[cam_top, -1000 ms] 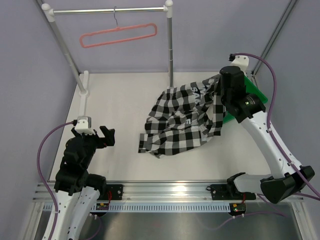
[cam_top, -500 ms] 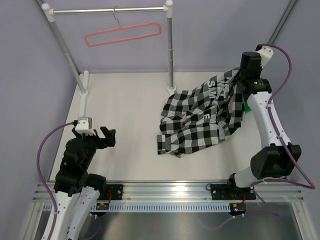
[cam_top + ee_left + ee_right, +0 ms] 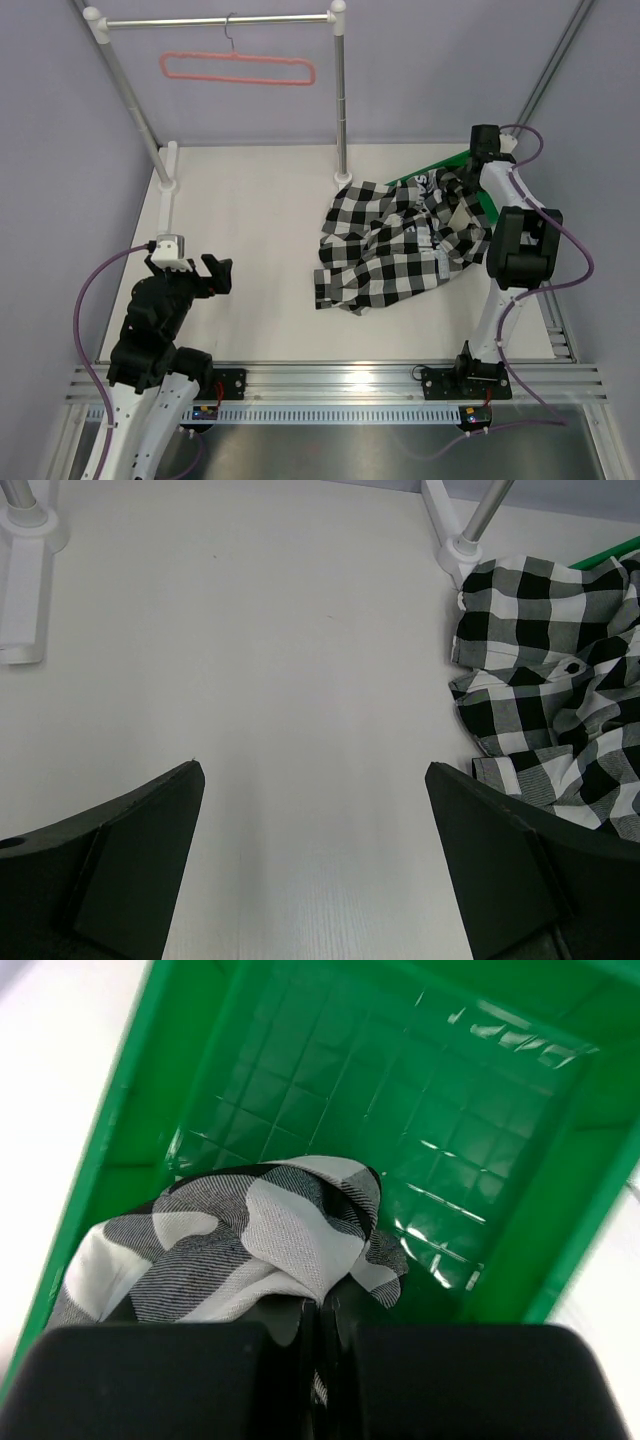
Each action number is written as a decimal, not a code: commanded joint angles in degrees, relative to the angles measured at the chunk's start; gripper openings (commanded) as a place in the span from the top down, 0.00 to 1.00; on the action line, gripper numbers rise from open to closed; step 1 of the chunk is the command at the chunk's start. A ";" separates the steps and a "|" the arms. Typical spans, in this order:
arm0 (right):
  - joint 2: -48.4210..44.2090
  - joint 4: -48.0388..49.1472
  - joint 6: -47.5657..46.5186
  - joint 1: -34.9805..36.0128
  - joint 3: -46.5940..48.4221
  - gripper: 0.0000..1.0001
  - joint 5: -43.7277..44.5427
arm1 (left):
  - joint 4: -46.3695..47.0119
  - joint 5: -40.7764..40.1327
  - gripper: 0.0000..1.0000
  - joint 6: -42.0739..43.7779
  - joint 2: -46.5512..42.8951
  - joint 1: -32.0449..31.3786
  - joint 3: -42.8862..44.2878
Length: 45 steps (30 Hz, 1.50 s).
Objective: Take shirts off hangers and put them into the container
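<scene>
Jaws of right gripper (image 3: 318,1312) are pinched together on a fold of the shirt (image 3: 250,1230), w/ that bit inside the green tray (image 3: 460,1140). Rest of the fabric spills over the rim onto the table (image 3: 250,200). Far side, left gripper (image 3: 315,850) is spread wide, well apart from it. Pink hanger (image 3: 238,58) hangs on the rail (image 3: 200,21).

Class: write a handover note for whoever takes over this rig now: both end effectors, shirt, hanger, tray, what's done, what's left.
Left end effector: open, empty, over the table.
Right end effector: shut on a fold of the checked shirt, over the green tray.
Hanger: bare on the rail.
Done: shirt off hanger.
Left: most of the shirt lies on the table outside the tray; pull it all in, then release.
</scene>
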 commanded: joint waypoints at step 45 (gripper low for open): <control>8.70 -7.08 3.59 43.69 8.15 0.01 5.93 | 2.09 -2.52 0.01 -0.74 -0.74 -0.61 -0.14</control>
